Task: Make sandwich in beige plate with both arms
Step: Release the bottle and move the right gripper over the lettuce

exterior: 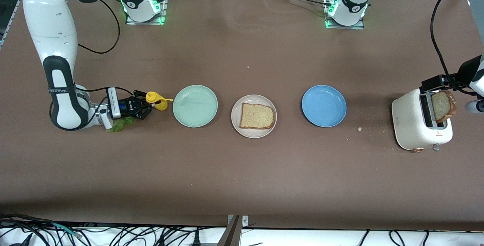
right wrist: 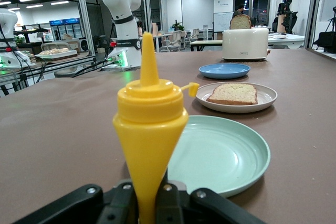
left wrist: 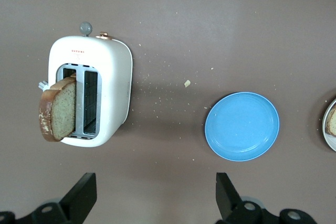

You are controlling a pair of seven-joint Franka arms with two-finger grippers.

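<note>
At the right arm's end of the table we see the right arm folded low, its forearm lying almost level with the tabletop and its wrist turned toward the row of plates; the right gripper (exterior: 146,106) has its fingers drawn narrow around a yellow squeeze bottle (exterior: 155,100), which stands upright in the right wrist view with its long axis vertical, its pointed nozzle up and its small cap hanging off to one side; a green lettuce leaf (exterior: 120,124) lies on the table under the wrist; just beside the bottle sits the mint-green plate (exterior: 195,106); next along comes the beige plate (exterior: 253,116), and on it one slice of brown bread (exterior: 257,116) lies flat, its rounded edge toward the left arm's end; then the blue plate (exterior: 324,106), with crumbs scattered on the table near it; at the left arm's end stands a white toaster (exterior: 419,125), its slots running toward and away from the front camera, with a second bread slice (exterior: 443,105) standing upright out of one slot; the left gripper (left wrist: 152,195) hovers over the table beside the toaster, pointing straight down, its fingers (left wrist: 81,195) spread wide and holding nothing.
</note>
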